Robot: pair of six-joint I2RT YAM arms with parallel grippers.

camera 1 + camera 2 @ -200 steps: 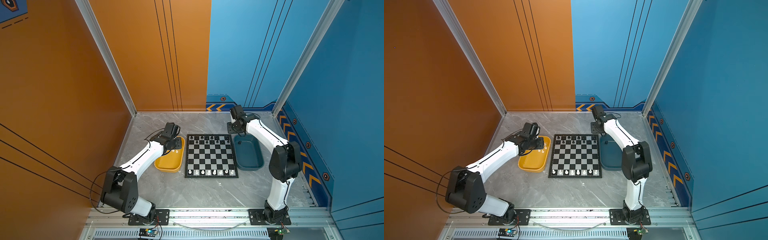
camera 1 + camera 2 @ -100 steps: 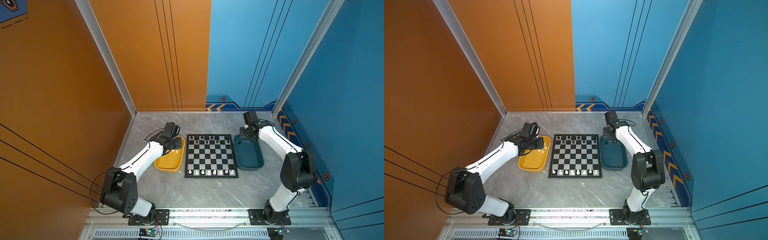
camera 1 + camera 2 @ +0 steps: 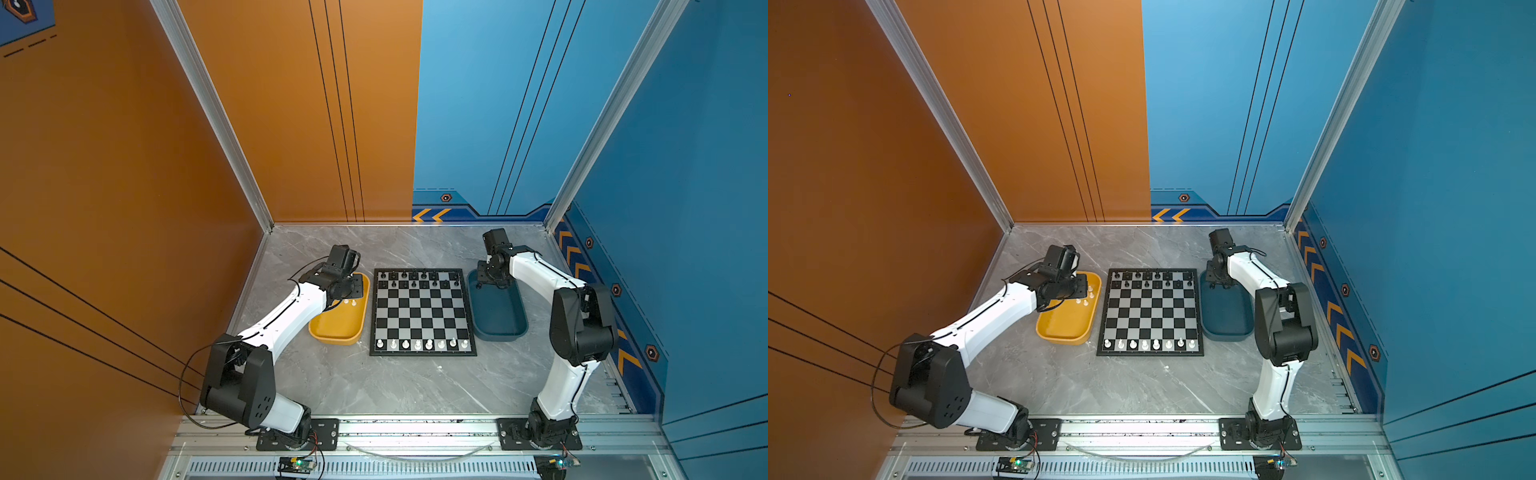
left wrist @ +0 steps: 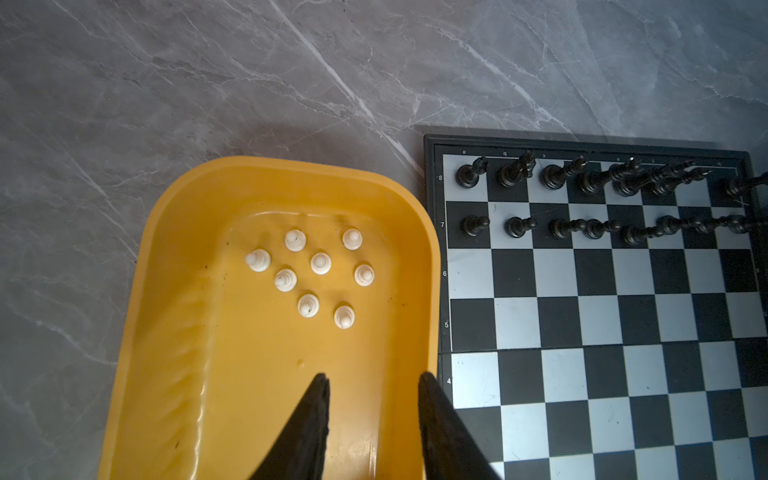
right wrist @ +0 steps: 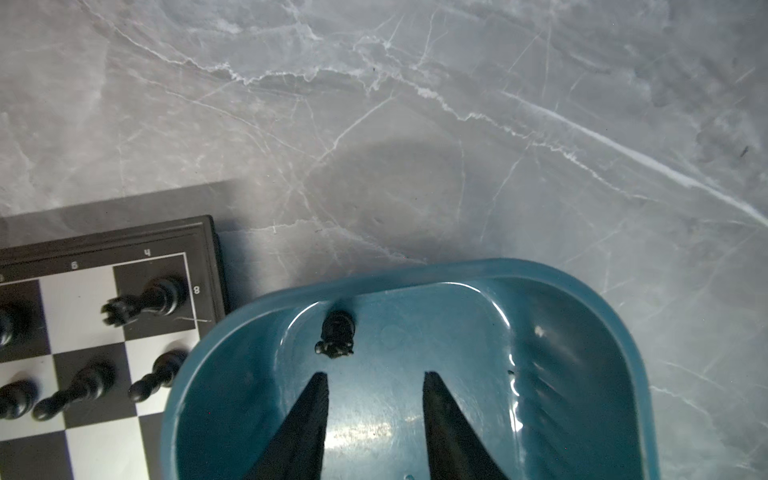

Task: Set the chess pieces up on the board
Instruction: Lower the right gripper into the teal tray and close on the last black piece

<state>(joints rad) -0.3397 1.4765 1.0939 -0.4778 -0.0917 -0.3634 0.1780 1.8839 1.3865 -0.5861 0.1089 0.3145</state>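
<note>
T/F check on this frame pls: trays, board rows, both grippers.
1. Eight white pieces stand in the yellow tray. True.
2. The left gripper holds a white piece. False: its jaws are open and empty, above the yellow tray.
3. One black piece sits in the dark blue tray. True.
4. White fills two rows of the board. False: only one white row, at the near edge.
5. The right gripper hangs over the board. False: it is over the dark blue tray, open.
</note>
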